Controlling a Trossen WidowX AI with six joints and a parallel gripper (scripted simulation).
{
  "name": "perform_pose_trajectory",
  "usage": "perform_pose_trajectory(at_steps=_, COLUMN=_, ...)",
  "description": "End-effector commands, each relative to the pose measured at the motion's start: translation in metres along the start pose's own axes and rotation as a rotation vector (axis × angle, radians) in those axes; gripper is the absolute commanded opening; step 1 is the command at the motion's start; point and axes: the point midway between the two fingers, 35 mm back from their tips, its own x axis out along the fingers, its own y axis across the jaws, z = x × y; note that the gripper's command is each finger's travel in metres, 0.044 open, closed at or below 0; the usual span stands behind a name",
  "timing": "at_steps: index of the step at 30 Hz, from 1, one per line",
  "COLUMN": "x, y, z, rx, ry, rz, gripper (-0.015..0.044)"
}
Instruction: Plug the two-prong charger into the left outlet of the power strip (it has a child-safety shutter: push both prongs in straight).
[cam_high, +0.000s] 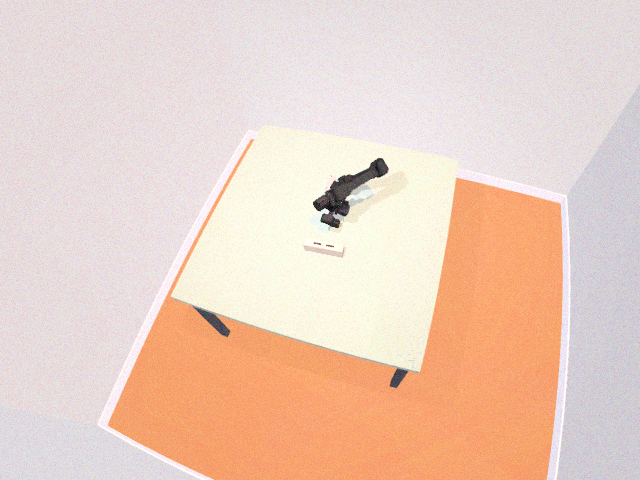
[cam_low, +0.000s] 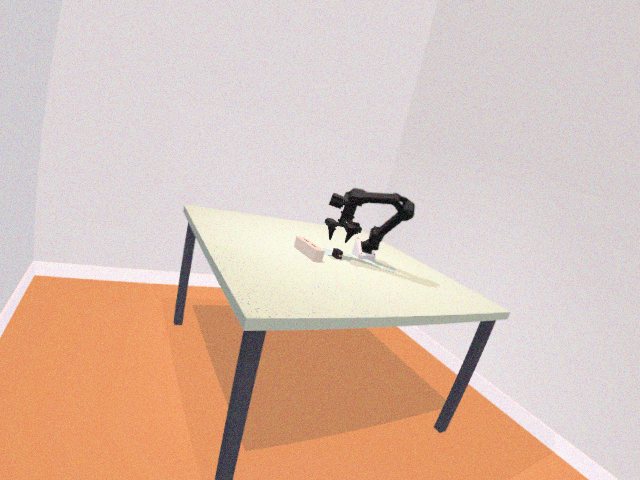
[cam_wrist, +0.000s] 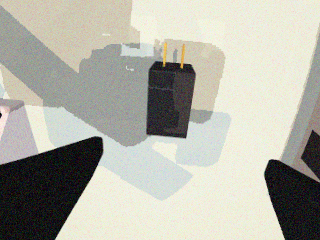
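The black charger (cam_low: 337, 253) (cam_wrist: 170, 102) lies on the table, its two gold prongs pointing toward the top of the wrist view. In the top view the arm mostly hides it. The pale pink power strip (cam_high: 324, 249) (cam_low: 309, 250) stands beside it, with two dark outlets on its top face; the shutters are too small to make out. My gripper (cam_low: 339, 240) (cam_wrist: 184, 156) is open and empty, pointing down above the charger. In the wrist view the charger lies ahead of the fingertips, between their lines.
The arm's pale base (cam_low: 365, 254) (cam_wrist: 22, 127) stands on the table (cam_high: 273, 289) (cam_low: 310, 294) behind the charger, on the side away from the strip. Shadows of the arm fall around the charger. In the wrist view a pinkish edge with a dark patch shows at the far right.
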Motion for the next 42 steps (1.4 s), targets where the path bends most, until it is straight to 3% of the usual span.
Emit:
perform_pose_trajectory(at_steps=1, x=0.007, y=0.008, z=0.009, rx=-0.014, ry=-0.018, rz=0.046, gripper=0.044)
perform_pose_trajectory(at_steps=42, x=0.06, y=0.011, z=0.014, rx=-0.014, ry=-0.019, rz=0.045, gripper=0.044)
